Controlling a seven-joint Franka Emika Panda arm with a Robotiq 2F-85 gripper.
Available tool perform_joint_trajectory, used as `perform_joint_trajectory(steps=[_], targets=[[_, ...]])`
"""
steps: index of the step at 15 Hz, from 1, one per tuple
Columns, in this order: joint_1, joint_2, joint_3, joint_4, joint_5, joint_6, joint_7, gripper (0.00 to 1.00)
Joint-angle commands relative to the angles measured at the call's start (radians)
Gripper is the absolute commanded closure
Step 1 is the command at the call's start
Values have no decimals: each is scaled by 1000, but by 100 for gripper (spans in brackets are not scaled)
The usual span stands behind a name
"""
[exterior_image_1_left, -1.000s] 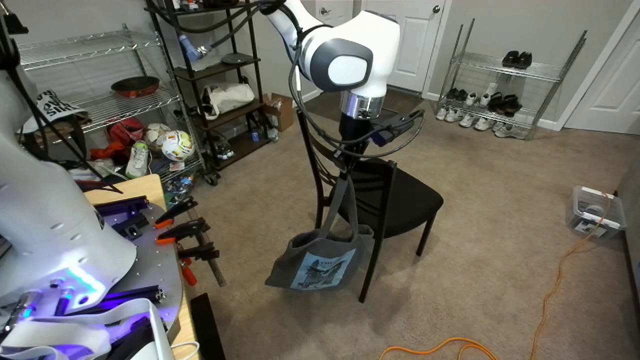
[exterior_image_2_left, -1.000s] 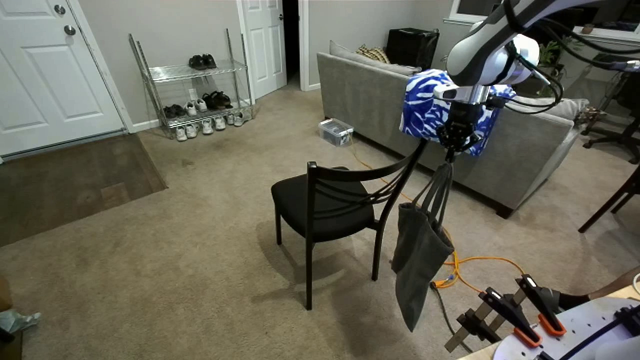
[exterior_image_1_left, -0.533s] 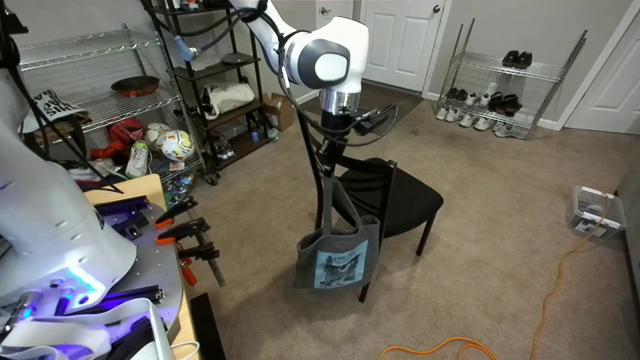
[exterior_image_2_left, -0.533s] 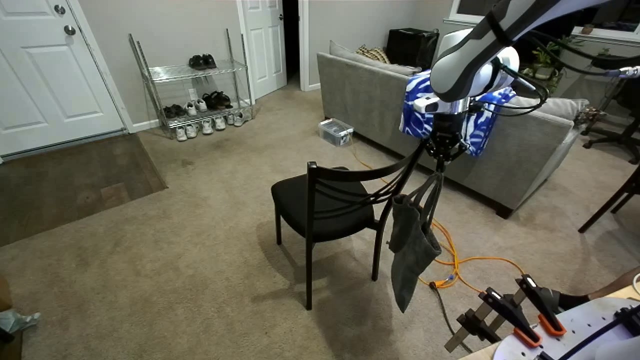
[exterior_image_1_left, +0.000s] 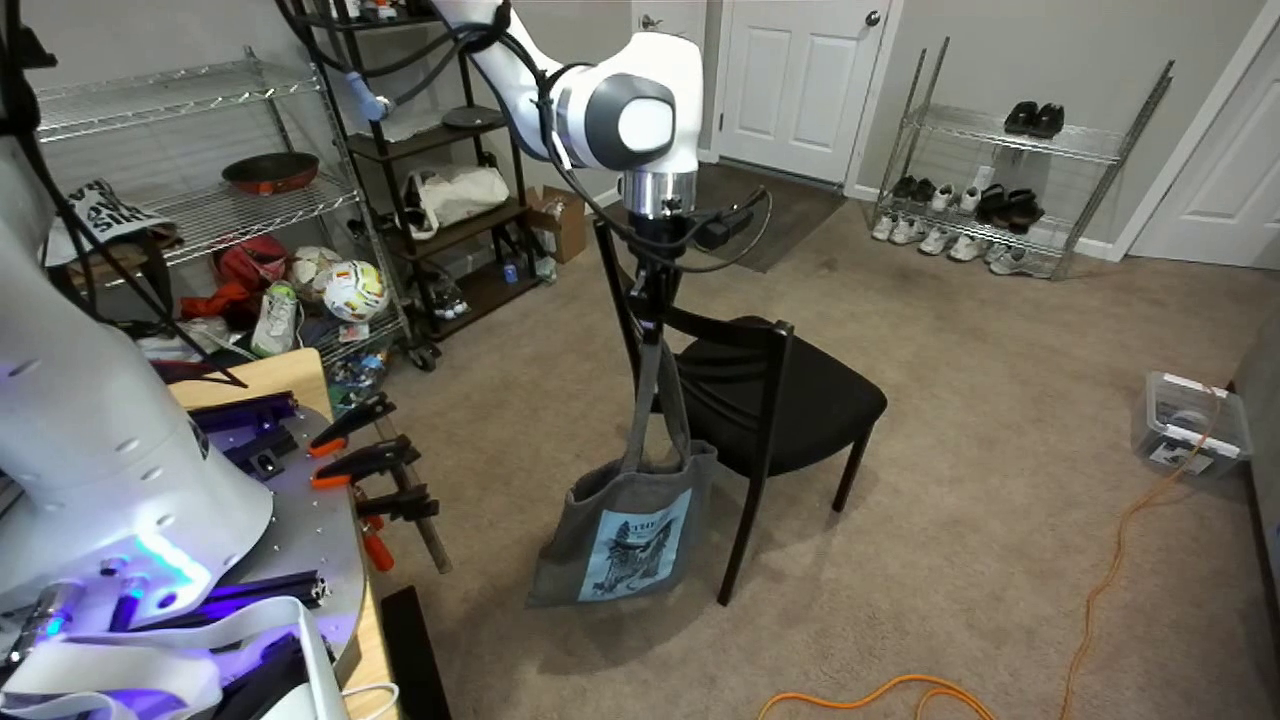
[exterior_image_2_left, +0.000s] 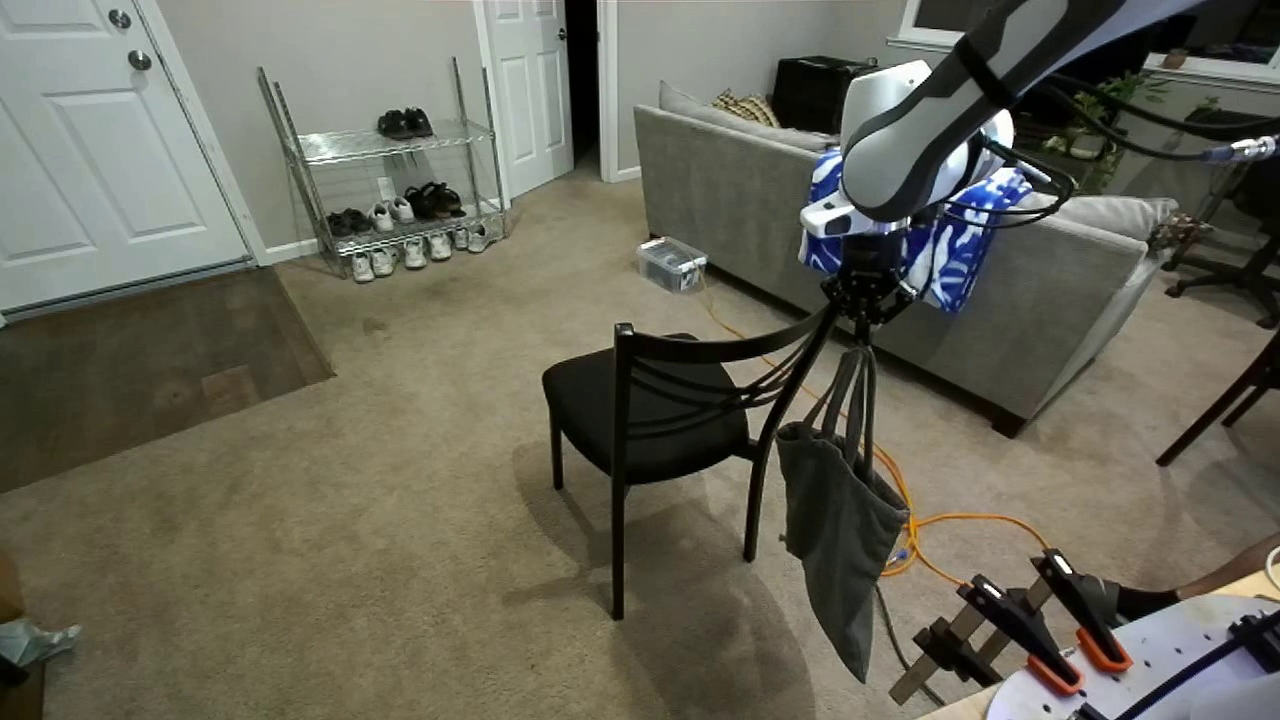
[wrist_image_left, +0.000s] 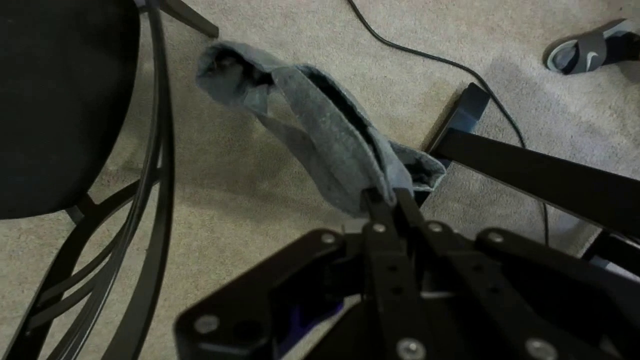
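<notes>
My gripper is shut on the handles of a dark grey tote bag (exterior_image_1_left: 637, 540). Its fingertips show in both exterior views (exterior_image_1_left: 650, 336) (exterior_image_2_left: 862, 338) and in the wrist view (wrist_image_left: 391, 199), with the grey cloth pinched between them. The bag hangs above the carpet, tilted, with a light blue printed panel facing an exterior view; it also shows edge-on (exterior_image_2_left: 845, 545). In the wrist view the bag's straps (wrist_image_left: 325, 125) run up-left from the fingers. A black chair (exterior_image_1_left: 820, 400) stands beside the bag; its backrest (exterior_image_2_left: 720, 348) is close to the gripper. Whether bag and chair touch is unclear.
Black clamps (exterior_image_1_left: 365, 460) (exterior_image_2_left: 1010, 620) stick out from the robot's table edge. An orange cord (exterior_image_2_left: 980, 517) lies on the carpet. A grey sofa (exterior_image_2_left: 740, 200), a clear plastic box (exterior_image_2_left: 672, 264) and a shoe rack (exterior_image_2_left: 390, 150) stand farther off. A person's sandalled foot (wrist_image_left: 590, 52) shows in the wrist view.
The arm and gripper have moved left in both exterior views, and slightly lower in one of them. The bag has gone along, swinging and turning under the gripper. The chair has not moved.
</notes>
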Motion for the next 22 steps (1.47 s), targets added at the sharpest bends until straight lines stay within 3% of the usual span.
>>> perform_joint_trajectory(steps=[1,5,14,22], targets=[[31,-30,5,-42,-83,68,94,98],[73,-35,17,-33,-143,81,182,98],[101,-50,136,11,-70,53,225,98],[184,-23,157,94,-121,24,274,98]])
